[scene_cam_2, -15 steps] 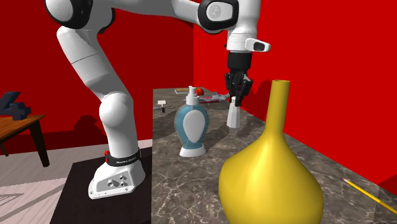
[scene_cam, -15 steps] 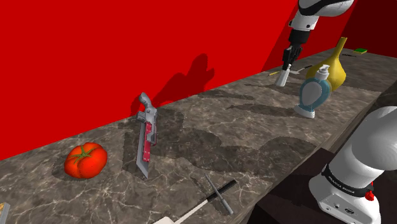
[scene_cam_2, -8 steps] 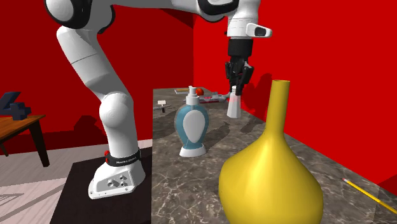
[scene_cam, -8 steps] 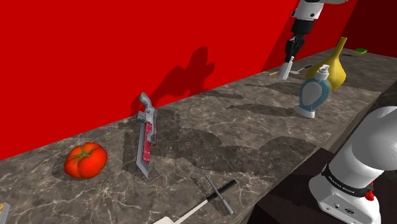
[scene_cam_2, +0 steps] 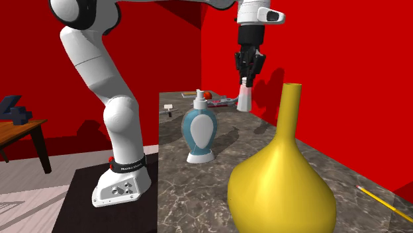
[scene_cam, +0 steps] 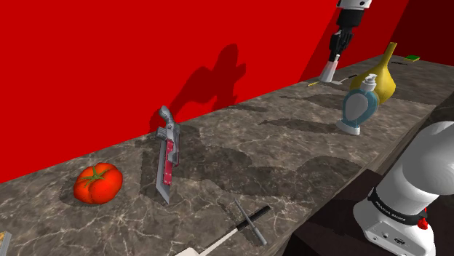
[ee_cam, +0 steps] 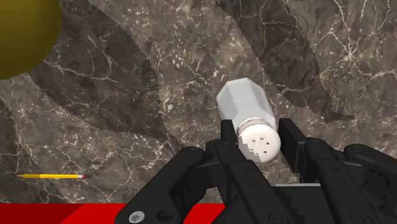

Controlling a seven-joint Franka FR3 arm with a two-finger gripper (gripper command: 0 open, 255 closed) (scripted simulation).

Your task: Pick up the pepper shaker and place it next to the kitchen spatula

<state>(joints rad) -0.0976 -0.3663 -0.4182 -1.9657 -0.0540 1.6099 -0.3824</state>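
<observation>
In the shoulder view, a red tomato (scene_cam: 97, 182) is lying at the left end of the dark marble counter (scene_cam: 291, 149). A long grey and red tool (scene_cam: 166, 156) is lying at about 2 o'clock from it. At about 4 o'clock from this tool, two slim utensils (scene_cam: 247, 222) are lying crossed near the front edge. I cannot tell which of them is the spatula.

Further right, a blue and white soap dispenser (scene_cam: 358, 109) is standing upright. At about 11 o'clock from it, the pepper shaker (scene_cam: 329, 70) is hanging in the air in front of the red wall (scene_cam: 109, 65), well apart from the crossed utensils. The black gripper (scene_cam: 333, 60) is lifting it from above, and the fingers are clasping its top. A yellow vase (scene_cam: 384, 76) is standing at about 1 o'clock from the dispenser, and a small green and yellow block (scene_cam: 413, 58) is lying beyond it. The white robot base (scene_cam: 407, 196) is sitting at the lower right.

In the second exterior view, the dispenser (scene_cam_2: 200, 132) is standing left of the big vase (scene_cam_2: 281, 185). The gripper (scene_cam_2: 245, 81) is holding the pale shaker (scene_cam_2: 244, 99) clear of the counter, at about 1 o'clock from the dispenser. A yellow pencil (scene_cam_2: 380, 200) is lying at the right edge.

In the wrist view, the pencil (ee_cam: 51, 175) and the vase (ee_cam: 25, 32) are showing beside the gripper (ee_cam: 257, 137). Its two fingers are pressing on both sides of the shaker (ee_cam: 245, 105), just under the cap with holes.
</observation>
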